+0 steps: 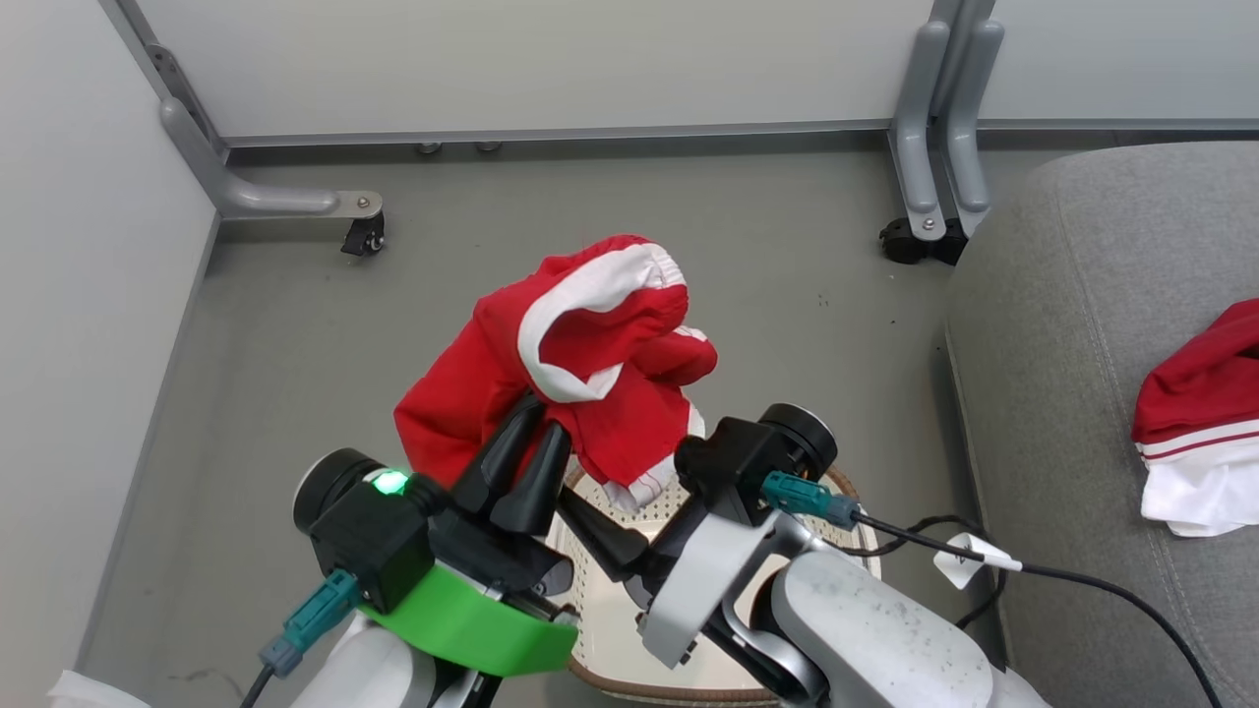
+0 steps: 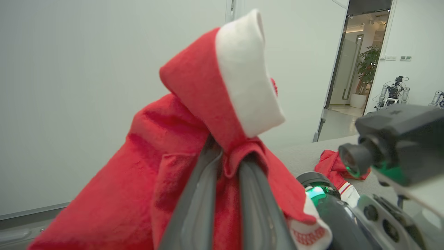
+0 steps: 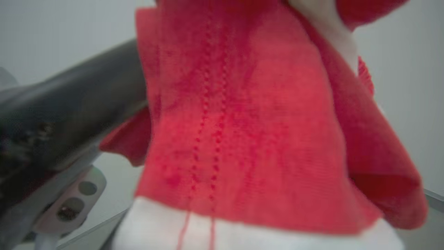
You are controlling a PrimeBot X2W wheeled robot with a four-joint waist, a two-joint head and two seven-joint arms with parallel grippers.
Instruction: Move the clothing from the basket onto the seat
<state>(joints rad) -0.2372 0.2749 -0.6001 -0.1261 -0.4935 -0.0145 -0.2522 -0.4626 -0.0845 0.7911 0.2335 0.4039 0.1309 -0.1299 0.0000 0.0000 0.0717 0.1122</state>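
Two garments (image 1: pixel 580 374) (image 1: pixel 1195 393) — one basket (image 1: pixel 602 629)

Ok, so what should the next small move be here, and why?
Probably close the open right gripper on the hanging cloth, to take it over from the left gripper: the left one pinches the red garment lifted above the basket, and the other garment lies on the seat already.

Grey floor (image 1: pixel 295 344): bears the basket (image 1: pixel 598 600) upright, near the left edge of the seat (image 1: pixel 1062 344), and two castored partition feet (image 1: pixel 295 202) back along the wall. Grey seat, at the right: carries one crumpled red-and-white garment (image 1: pixel 1195 413) toward its right side, white panel lowest in the head view, well apart from the basket.
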